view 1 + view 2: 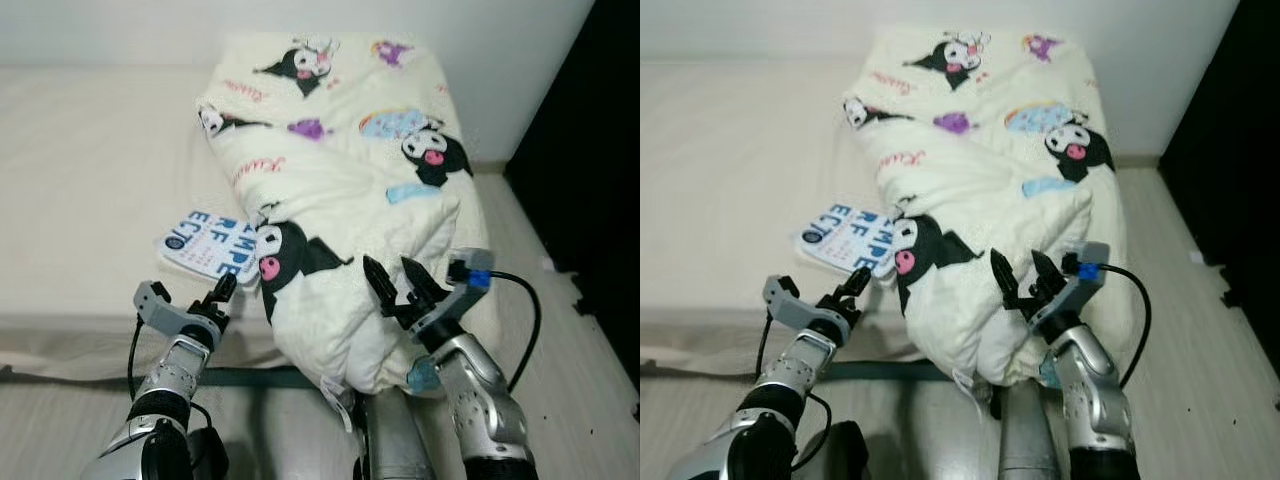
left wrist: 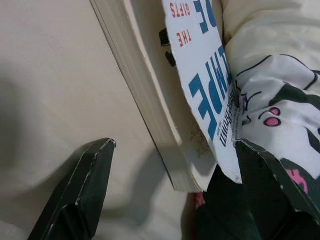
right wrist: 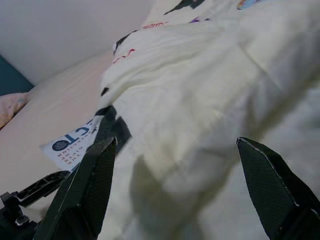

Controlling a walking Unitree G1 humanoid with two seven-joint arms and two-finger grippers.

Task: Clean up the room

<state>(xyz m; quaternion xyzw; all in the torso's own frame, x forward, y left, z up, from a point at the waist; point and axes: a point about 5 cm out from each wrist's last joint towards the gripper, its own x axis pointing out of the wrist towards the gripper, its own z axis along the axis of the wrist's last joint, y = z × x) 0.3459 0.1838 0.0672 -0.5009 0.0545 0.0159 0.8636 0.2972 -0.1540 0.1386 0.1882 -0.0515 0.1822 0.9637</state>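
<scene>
There's the book (image 1: 208,245), white cover with big blue letters, lying flat on the beige mattress (image 1: 80,170) just left of centre in the head view, its right edge tucked under the cartoon-print comforter (image 1: 340,190). The left gripper (image 1: 222,292) is right at the book's near corner, low and left of centre in the frame; from its wrist camera the fingers (image 2: 80,190) are spread apart, one black tip out on the bare sheet, the other down by the corner of the pages and the comforter, and I can't tell whether it's touching. Nothing's clamped. Over to the right gripper (image 1: 393,283), lower centre-right: fingers (image 3: 90,185) wide open, pointed into the bulging front of the comforter, holding nothing. The comforter is heaped in a long cream roll, black-and-pink characters all over it, running from the upper middle of the frame down to the bed's front edge. Pale wood floor (image 1: 590,380) at right, white wall (image 1: 100,30) along the top
</scene>
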